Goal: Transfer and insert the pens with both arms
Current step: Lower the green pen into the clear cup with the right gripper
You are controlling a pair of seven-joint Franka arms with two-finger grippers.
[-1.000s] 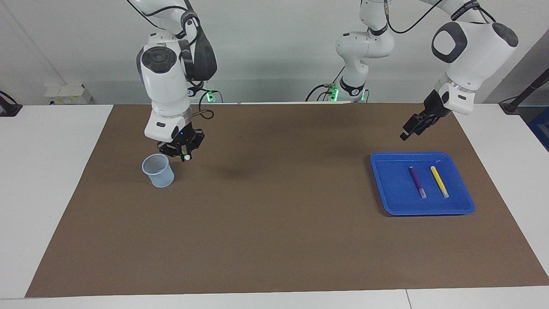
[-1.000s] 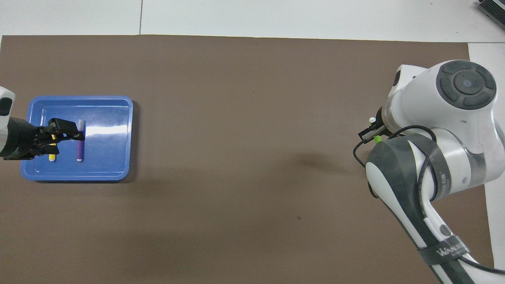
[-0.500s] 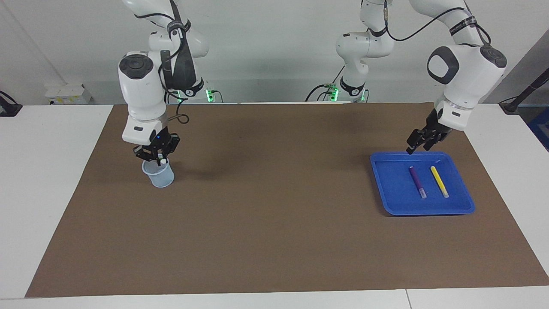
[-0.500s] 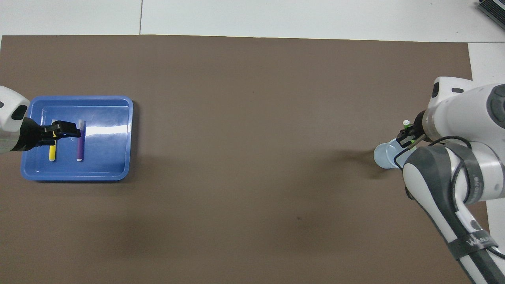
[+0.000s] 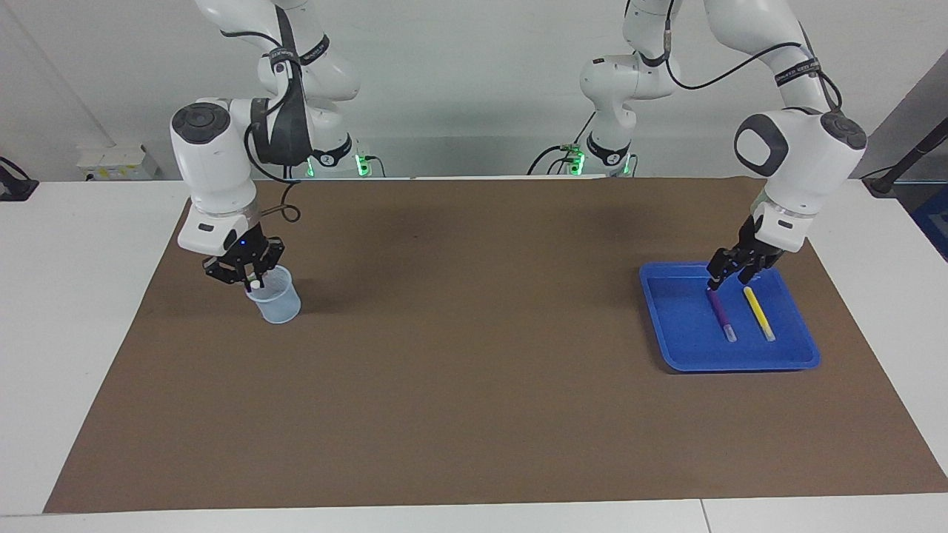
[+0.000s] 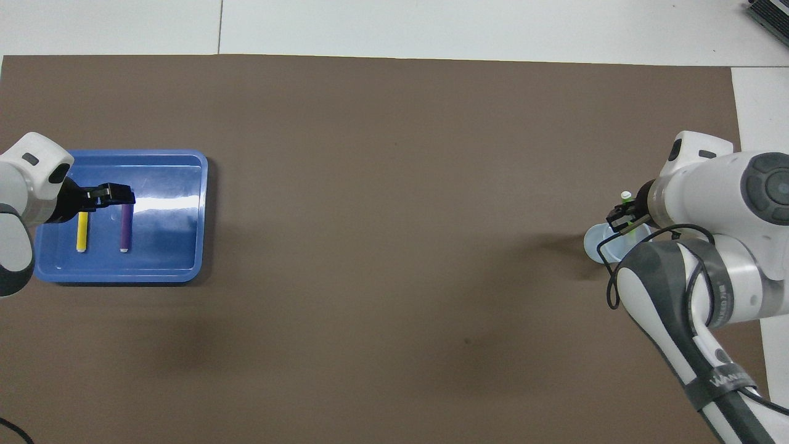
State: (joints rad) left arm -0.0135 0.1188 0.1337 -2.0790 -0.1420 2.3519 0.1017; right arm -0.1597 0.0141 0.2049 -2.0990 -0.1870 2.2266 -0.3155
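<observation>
So the right claw [image 5: 252,280] is over the pale blue cup [image 5: 275,296] at the left of the facing frame, clamped on the green pen [image 6: 626,197], which you can just spot poking up at the right edge of the overhead shot. The pen isn't dropped in yet as far as I can tell.

Meanwhile the left claw [image 5: 729,272] is coming down over the blue tray [image 5: 681,333] at the right of the facing frame, fingers apart, tips still above the purple pen [image 5: 720,313]. The yellow pen [image 5: 758,312] lies just beside it in the tray.

My read: first pen nearly inserted, two left in the tray.
</observation>
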